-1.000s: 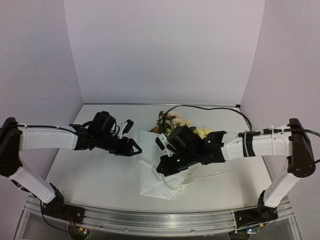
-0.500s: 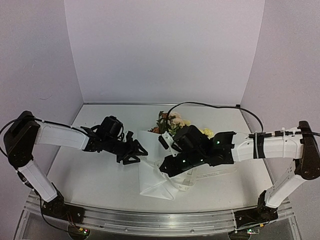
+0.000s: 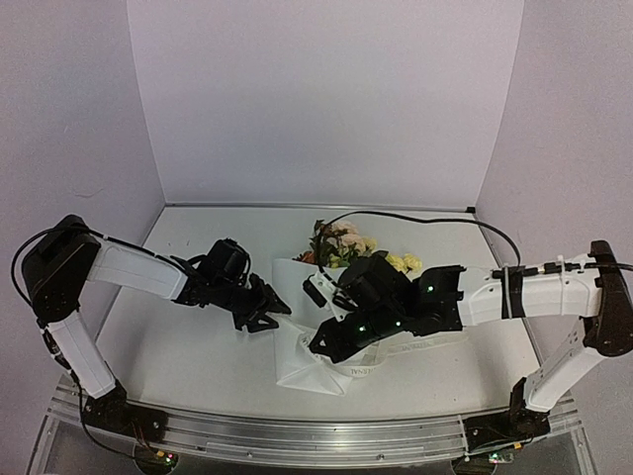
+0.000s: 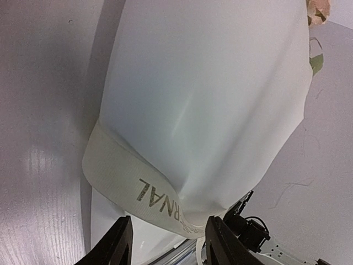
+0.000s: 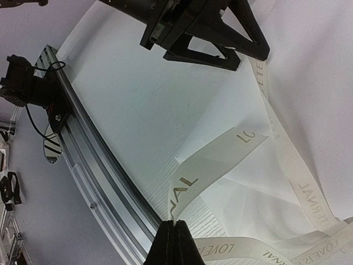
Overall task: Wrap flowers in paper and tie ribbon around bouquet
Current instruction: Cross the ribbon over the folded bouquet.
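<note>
Your left arm has swung in toward the centre. The left gripper (image 3: 265, 315) has its fingers spread either side of the ribbon (image 5: 220, 160), whose dark capitals read "LOVE IS ETERNAL". Your right gripper (image 5: 174, 243) is pressed together, pinching a loop of that ribbon. The table (image 3: 198, 356) is white with faint grain, and the walls (image 3: 316, 99) are lilac. Mid-table, the creased white paper (image 4: 209, 83) sheathes the flowers (image 3: 341, 242), with the blooms toward the back.

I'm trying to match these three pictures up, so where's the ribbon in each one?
Top external: the ribbon lies low centre, at the paper's near end.
Left wrist: the ribbon bands the lower centre.
Right wrist: the ribbon loops up from bottom centre.
Shared landmark: the white paper.
</note>
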Controlling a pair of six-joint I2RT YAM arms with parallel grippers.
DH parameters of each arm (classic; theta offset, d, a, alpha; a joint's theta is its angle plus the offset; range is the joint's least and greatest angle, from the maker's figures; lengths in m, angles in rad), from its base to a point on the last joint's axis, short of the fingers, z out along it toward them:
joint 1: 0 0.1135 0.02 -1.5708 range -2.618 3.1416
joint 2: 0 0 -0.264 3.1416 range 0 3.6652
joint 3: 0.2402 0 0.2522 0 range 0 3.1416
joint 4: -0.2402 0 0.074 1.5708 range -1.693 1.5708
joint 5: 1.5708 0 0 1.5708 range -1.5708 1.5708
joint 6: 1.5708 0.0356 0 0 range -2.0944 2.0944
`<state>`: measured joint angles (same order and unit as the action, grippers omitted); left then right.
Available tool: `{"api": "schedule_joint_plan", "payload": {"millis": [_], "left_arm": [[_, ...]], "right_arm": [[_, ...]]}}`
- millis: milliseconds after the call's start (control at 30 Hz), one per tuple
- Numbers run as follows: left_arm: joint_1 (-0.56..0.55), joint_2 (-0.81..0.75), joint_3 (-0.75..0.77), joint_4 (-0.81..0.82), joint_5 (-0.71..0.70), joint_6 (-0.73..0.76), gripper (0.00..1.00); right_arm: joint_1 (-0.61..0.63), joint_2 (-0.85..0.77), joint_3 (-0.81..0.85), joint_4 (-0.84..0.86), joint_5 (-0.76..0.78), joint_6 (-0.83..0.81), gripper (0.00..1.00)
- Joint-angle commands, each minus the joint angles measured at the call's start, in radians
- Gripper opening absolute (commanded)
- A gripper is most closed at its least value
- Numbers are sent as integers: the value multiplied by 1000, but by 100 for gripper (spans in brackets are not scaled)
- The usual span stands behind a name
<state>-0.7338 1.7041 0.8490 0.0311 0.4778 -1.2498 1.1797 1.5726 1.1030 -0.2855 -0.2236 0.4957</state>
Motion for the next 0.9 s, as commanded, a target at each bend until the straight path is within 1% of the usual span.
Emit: {"api": "schedule_joint_plan", "payload": {"millis": [0, 133, 233, 300, 533, 700, 800, 867], "left_arm": [[1, 34, 56, 8, -6, -12, 46], [1, 56, 68, 14, 3, -13, 38], [1, 72, 75, 13, 12, -10, 30], [1, 79, 79, 13, 14, -8, 24], [2, 79, 87, 21, 27, 8, 8], [4, 58, 97, 33, 36, 25, 0], [7, 44, 103, 36, 43, 31, 0], [7, 39, 106, 34, 48, 33, 0]], "right_arm": [[8, 37, 30, 19, -51, -26, 0], [8, 67, 37, 20, -84, -32, 0], [8, 90, 46, 20, -86, -34, 0], [8, 100, 52, 19, -67, -32, 0], [8, 126, 77, -11, 34, -5, 0], [8, 130, 94, -34, 129, 0, 0], [8, 118, 102, -32, 151, -3, 0], [8, 140, 119, -44, 136, 0, 0]]}}
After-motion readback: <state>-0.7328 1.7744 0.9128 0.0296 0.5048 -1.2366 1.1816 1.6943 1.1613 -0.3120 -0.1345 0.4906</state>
